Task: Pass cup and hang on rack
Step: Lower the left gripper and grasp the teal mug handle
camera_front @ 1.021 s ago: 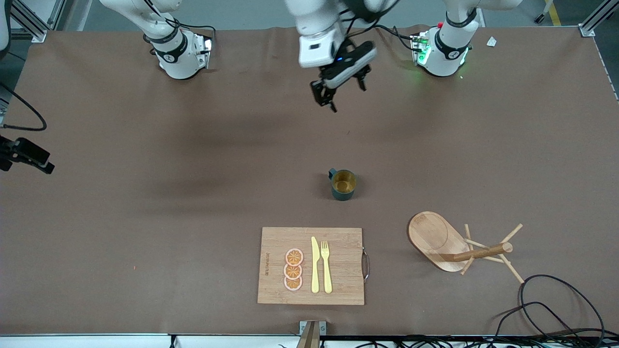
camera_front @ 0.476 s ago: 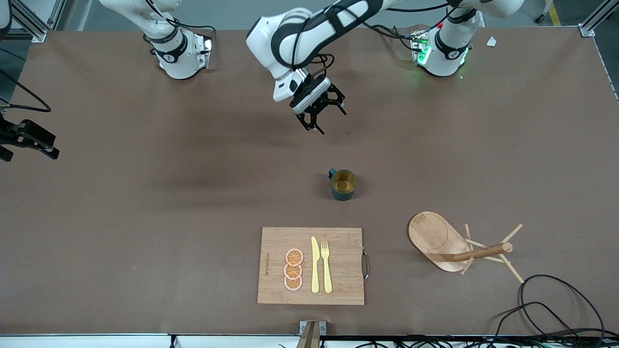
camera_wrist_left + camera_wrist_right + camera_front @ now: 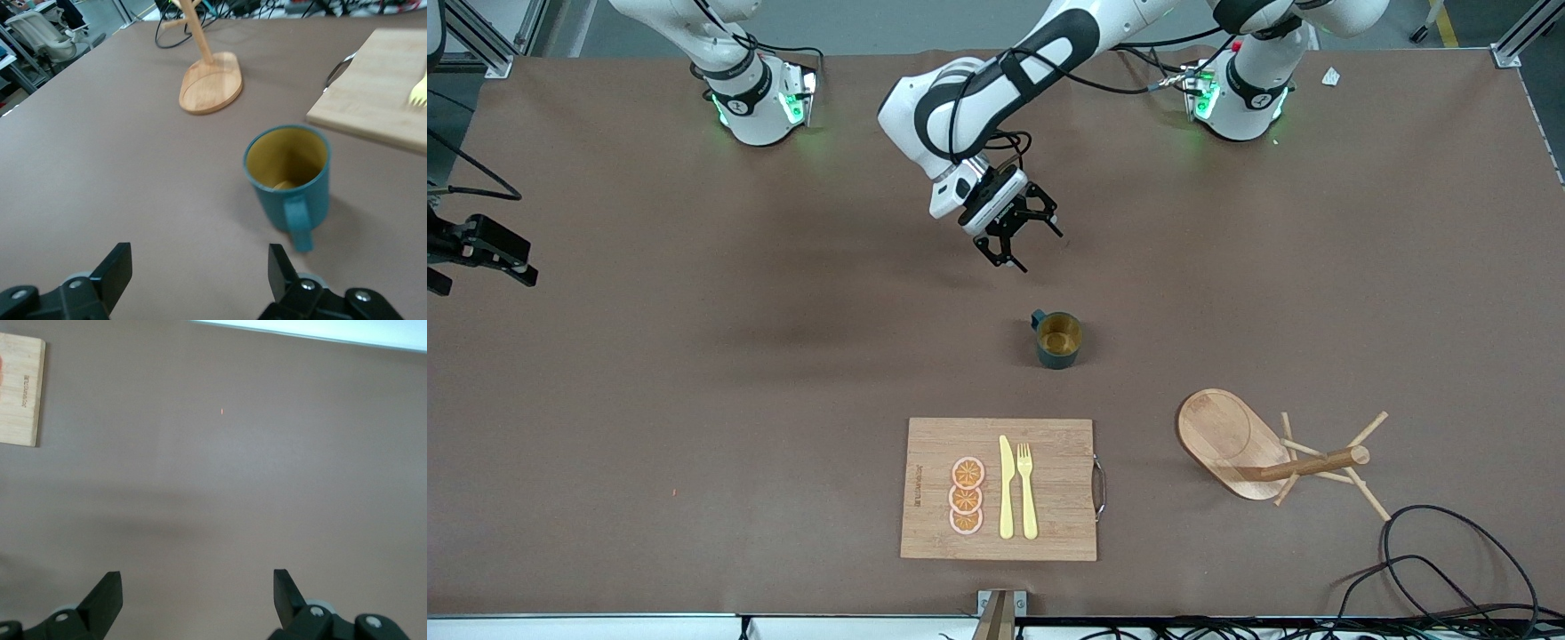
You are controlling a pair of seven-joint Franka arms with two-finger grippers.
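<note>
The dark teal cup (image 3: 1058, 338) stands upright on the table, brownish-gold inside, its handle turned toward the robots' bases. It also shows in the left wrist view (image 3: 290, 177). My left gripper (image 3: 1018, 242) is open and empty above the table, between the cup and the bases; in its own view (image 3: 200, 267) the cup's handle faces it. The wooden rack (image 3: 1232, 444) stands toward the left arm's end, nearer the front camera than the cup, and appears in the left wrist view (image 3: 210, 80). My right gripper (image 3: 197, 597) is open and empty over bare table at the right arm's end (image 3: 485, 253).
A bamboo cutting board (image 3: 1000, 489) with a yellow knife, a fork and orange slices lies near the table's front edge; its corner shows in the right wrist view (image 3: 20, 390). Black cables (image 3: 1432, 551) loop beside the rack.
My left arm has swung down from near its base toward the cup, its open gripper lower and closer to it. The right gripper has barely shifted. Cup and rack have not moved.
</note>
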